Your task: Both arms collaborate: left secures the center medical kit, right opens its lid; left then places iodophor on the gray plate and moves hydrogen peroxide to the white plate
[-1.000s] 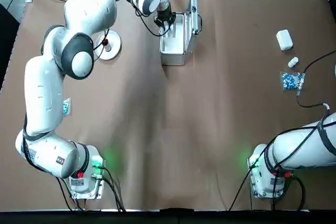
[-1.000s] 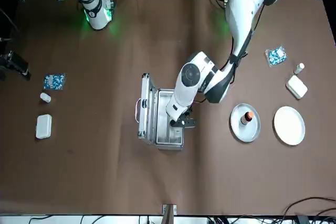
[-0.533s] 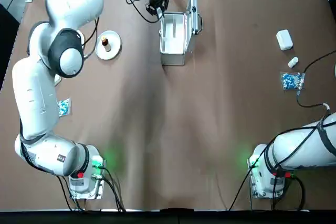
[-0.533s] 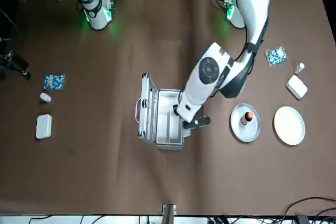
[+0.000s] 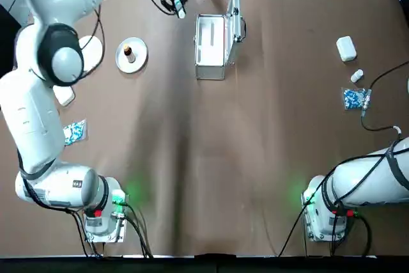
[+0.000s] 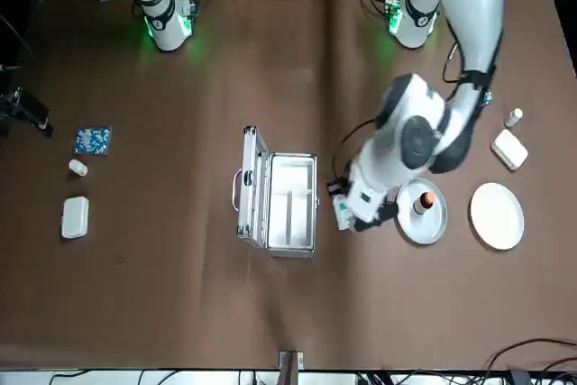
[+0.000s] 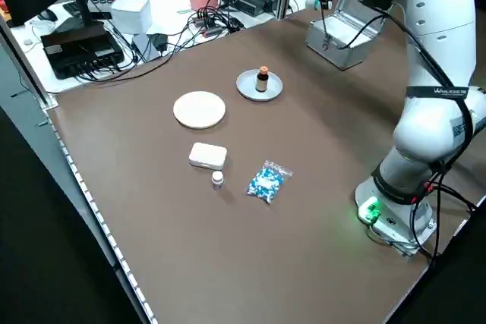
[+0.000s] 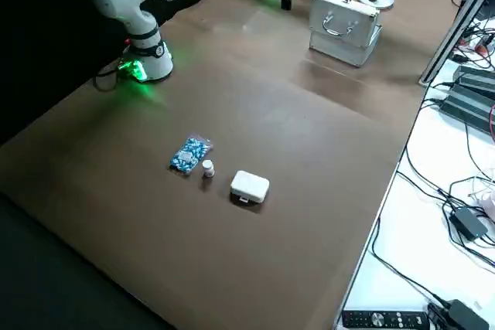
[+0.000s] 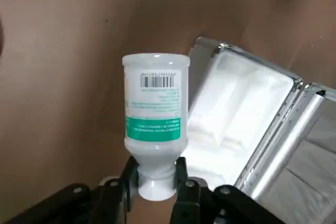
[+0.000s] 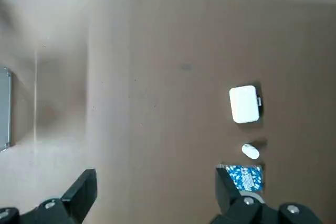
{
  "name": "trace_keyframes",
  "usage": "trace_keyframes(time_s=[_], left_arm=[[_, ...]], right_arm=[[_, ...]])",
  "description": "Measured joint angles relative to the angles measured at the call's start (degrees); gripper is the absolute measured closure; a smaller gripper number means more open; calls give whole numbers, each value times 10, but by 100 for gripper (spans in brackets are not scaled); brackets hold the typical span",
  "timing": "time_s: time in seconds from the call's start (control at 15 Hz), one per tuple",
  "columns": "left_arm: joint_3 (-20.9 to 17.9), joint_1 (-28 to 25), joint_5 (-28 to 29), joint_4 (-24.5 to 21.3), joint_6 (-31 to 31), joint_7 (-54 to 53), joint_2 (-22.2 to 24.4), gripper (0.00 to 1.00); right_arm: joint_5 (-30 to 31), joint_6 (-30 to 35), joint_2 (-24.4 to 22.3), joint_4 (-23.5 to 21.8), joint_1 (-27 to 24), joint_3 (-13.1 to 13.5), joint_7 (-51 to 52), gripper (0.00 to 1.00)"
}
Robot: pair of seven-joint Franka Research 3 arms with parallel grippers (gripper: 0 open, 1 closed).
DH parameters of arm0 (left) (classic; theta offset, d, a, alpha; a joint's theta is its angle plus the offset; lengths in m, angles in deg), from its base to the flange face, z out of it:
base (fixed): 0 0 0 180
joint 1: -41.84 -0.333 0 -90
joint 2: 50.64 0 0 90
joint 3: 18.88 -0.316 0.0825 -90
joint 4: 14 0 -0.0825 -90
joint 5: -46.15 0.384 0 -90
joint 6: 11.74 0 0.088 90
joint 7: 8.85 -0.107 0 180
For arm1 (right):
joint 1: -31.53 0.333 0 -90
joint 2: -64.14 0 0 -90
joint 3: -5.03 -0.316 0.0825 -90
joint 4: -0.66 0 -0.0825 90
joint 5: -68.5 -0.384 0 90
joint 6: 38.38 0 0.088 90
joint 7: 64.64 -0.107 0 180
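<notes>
The medical kit [image 5: 211, 48] stands open at the far middle, its lid [image 5: 236, 20] raised upright on the side away from the plates. My left gripper [image 5: 176, 3] hangs between the kit and the gray plate [image 5: 137, 59], shut on the cap of the hydrogen peroxide [image 9: 156, 114], a whitish bottle with a green label, also in the front view [image 6: 341, 215]. The iodophor [image 5: 128, 50] stands on the gray plate. The white plate [image 6: 497, 215] lies beyond it with nothing on it. My right gripper [image 10: 156, 187] is open, off by the table's right side.
A white box [image 5: 346, 48], a small vial [image 5: 356, 76] and a blue packet [image 5: 354, 98] lie at the right. Another box [image 6: 510, 149], vial [image 6: 514, 117] and packet [image 6: 475, 95] lie near the white plate. Cables and devices line the far edge.
My left gripper rose out of the open kit with the hydrogen peroxide and swung left toward the plates. The right arm and the kit stayed put.
</notes>
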Motion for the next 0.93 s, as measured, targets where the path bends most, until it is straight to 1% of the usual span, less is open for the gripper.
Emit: trace_keyframes(time_s=[0.2, 0.27, 0.4, 0.6, 0.93], left_arm=[[79, -112, -36, 0, 47, -32, 1, 68], [101, -149, -45, 0, 67, -39, 2, 68], [131, -207, -55, 0, 102, -45, 2, 68], [152, -273, -73, 0, 138, -48, 2, 68], [155, -359, -97, -3, 150, -49, 1, 68]], right_arm=[[0, 0, 0, 0, 0, 0, 0, 1], [0, 0, 0, 0, 0, 0, 0, 1], [0, 0, 0, 0, 0, 0, 0, 1], [0, 0, 0, 0, 0, 0, 0, 1], [0, 0, 0, 0, 0, 1, 0, 1]])
